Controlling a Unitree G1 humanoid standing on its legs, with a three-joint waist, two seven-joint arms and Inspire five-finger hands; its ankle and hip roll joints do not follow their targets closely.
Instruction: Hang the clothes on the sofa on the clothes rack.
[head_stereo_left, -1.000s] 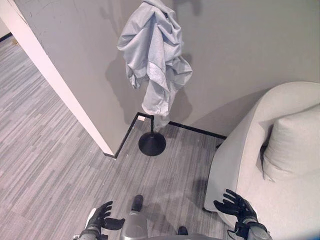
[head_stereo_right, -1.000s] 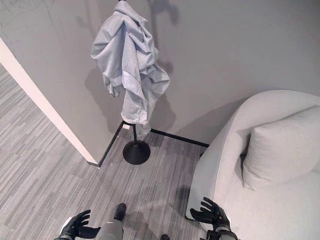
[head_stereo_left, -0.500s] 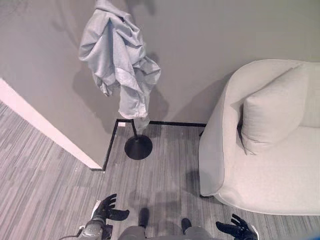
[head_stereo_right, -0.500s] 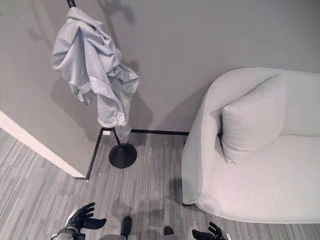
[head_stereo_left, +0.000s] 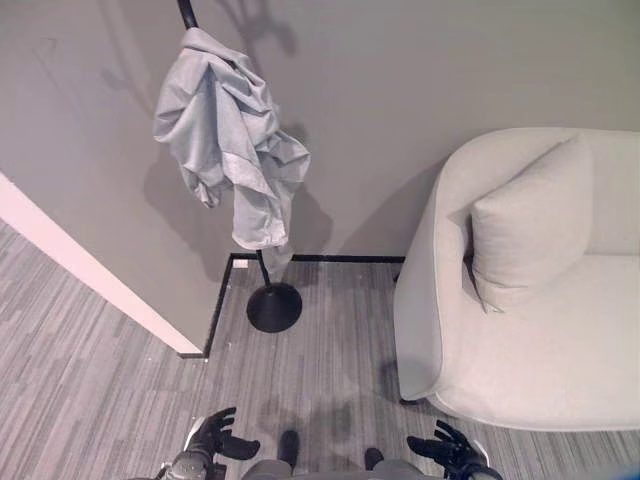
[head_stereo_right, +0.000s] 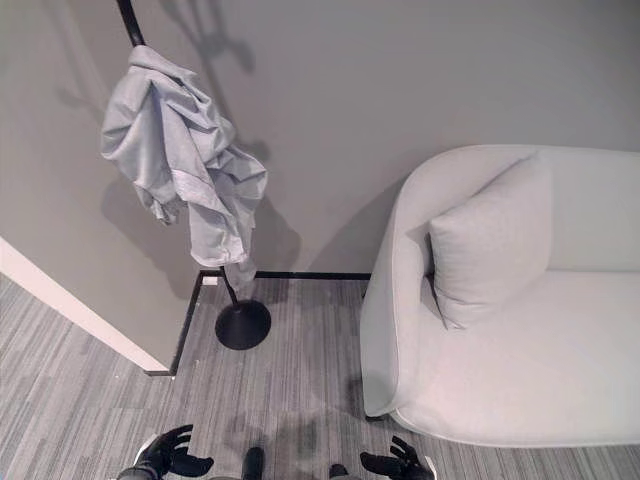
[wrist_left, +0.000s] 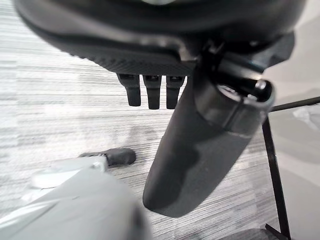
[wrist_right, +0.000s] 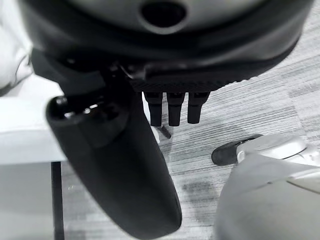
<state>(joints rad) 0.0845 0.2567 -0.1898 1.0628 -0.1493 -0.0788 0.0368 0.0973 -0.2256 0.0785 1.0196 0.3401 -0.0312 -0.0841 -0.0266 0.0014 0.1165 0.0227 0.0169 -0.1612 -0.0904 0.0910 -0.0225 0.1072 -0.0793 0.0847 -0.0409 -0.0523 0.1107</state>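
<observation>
— So where is the garment (head_stereo_left: 231, 155)?

— Up on the clothes rack (head_stereo_left: 274, 305). It is a pale grey piece, bunched and hung on the rack's straight dark pole, hanging down along the pole to just above the round black base. The rack stands in the corner against the grey wall (head_stereo_left: 420, 90), where the black skirting strip runs along the floor.

— And the sofa (head_stereo_left: 545, 350)?

— Off to the robot's right, near the rack but apart from it. It is off-white, with 1 cushion (head_stereo_left: 525, 225) of the same colour leaning against its back by the armrest.

— What about the 2 hands?

— Both are low, over the striped grey floor (head_stereo_left: 90, 360). The left hand (head_stereo_left: 215, 438) has its fingers spread and relaxed, holding nothing. The right hand (head_stereo_left: 448, 452) is likewise spread and empty, close to the sofa's front corner without touching it. Each wrist view shows straight fingers and a thumb with bare floor beyond.
</observation>
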